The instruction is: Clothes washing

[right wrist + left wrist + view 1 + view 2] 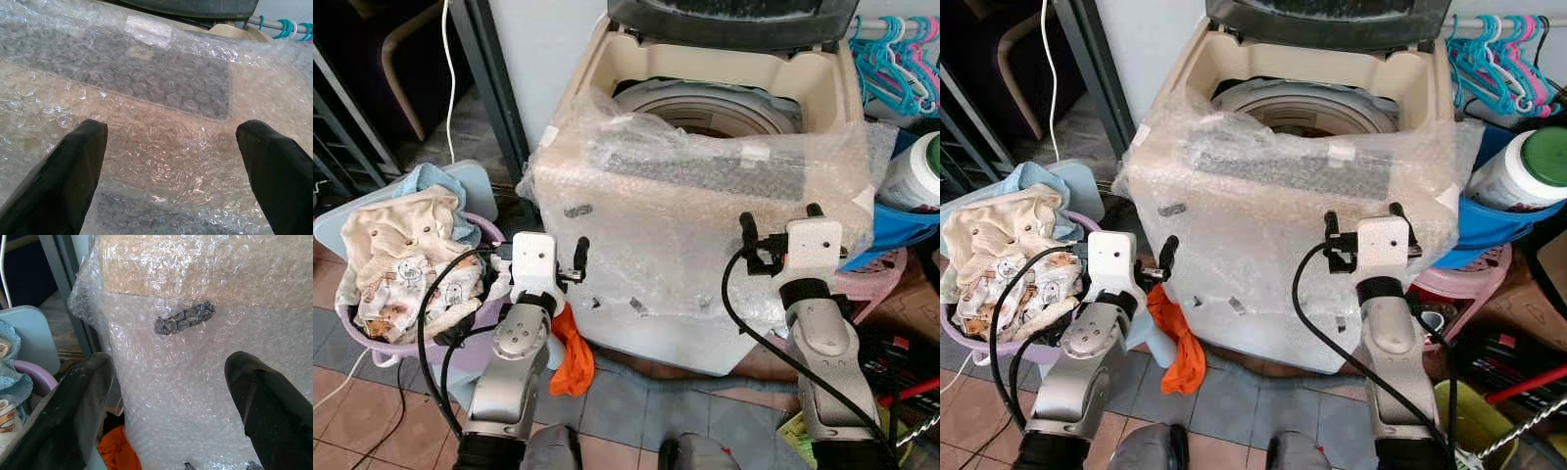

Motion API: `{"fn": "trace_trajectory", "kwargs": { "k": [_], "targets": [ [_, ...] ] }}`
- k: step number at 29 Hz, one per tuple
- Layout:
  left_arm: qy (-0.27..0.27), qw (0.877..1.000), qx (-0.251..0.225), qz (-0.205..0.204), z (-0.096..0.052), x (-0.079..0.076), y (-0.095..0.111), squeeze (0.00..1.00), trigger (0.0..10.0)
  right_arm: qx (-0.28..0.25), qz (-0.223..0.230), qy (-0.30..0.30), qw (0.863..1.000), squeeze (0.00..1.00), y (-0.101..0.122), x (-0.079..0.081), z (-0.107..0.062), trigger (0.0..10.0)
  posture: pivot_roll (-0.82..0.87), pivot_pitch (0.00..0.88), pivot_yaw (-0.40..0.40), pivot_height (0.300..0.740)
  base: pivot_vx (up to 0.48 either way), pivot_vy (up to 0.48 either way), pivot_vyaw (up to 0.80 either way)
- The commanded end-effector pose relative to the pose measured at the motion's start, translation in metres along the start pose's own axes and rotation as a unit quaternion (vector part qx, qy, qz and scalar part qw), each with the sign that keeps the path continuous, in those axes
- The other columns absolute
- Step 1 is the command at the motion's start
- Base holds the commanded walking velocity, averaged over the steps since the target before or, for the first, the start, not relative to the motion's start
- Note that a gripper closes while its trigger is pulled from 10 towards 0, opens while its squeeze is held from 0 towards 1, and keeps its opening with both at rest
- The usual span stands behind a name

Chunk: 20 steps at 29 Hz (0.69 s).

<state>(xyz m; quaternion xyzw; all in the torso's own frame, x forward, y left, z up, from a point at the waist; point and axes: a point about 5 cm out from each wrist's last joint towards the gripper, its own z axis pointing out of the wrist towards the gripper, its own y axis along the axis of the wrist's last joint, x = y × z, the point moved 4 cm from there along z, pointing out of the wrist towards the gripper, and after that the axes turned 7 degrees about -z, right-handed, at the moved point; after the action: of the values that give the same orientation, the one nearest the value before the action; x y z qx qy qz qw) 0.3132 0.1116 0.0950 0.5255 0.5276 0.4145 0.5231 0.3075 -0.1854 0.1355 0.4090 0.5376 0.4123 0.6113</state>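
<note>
washing machine (705,196): lid raised, front bubble-wrapped | left gripper (563,259): spread wide, nothing held, near front | right gripper (781,227): spread wide, nothing held | clothes (396,259): piled in basket (372,345) at left

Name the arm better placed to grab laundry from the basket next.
Left. The left gripper is open, empty and raised right beside the purple basket of clothes on the robot's left. The right gripper, also open, faces the bubble-wrapped washing machine, farther from the basket.
</note>
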Motion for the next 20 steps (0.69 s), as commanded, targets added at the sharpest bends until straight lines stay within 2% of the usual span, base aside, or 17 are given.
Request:
{"fn": "trace_trajectory", "kwargs": {
  "k": [1,2,5,8,20],
  "targets": [
    [-0.004,1.000,0.002,0.003,-0.002,0.001,0.000,0.00,10.0,0.002,0.010,-0.003,1.000,0.10,0.003,0.001,-0.004,10.0,-0.05,0.066,0.037,0.740,0.000,0.000,0.00],
    [-0.004,1.000,0.003,0.003,-0.002,0.001,0.000,0.00,10.0,0.004,0.017,-0.002,1.000,0.00,0.002,0.002,-0.005,10.0,-0.05,0.067,0.037,0.740,0.000,0.000,0.00],
    [-0.004,1.000,0.005,-0.006,-0.001,0.001,-0.001,0.00,10.0,0.026,0.036,-0.007,0.999,0.00,-0.005,0.001,-0.007,10.0,-0.06,0.071,0.037,0.740,0.000,0.000,-0.53],
    [-0.010,1.000,0.008,-0.008,-0.001,-0.002,-0.001,0.00,10.0,0.029,0.019,-0.003,0.999,0.00,-0.007,0.000,-0.007,10.0,-0.06,0.072,0.036,0.740,0.000,0.000,-0.77],
    [-0.006,1.000,0.014,-0.011,-0.002,-0.001,-0.004,0.00,10.0,0.038,0.020,0.000,0.999,0.00,-0.008,-0.002,-0.004,10.0,-0.06,0.076,0.028,0.740,-0.293,0.000,-0.78]
  ]
}}
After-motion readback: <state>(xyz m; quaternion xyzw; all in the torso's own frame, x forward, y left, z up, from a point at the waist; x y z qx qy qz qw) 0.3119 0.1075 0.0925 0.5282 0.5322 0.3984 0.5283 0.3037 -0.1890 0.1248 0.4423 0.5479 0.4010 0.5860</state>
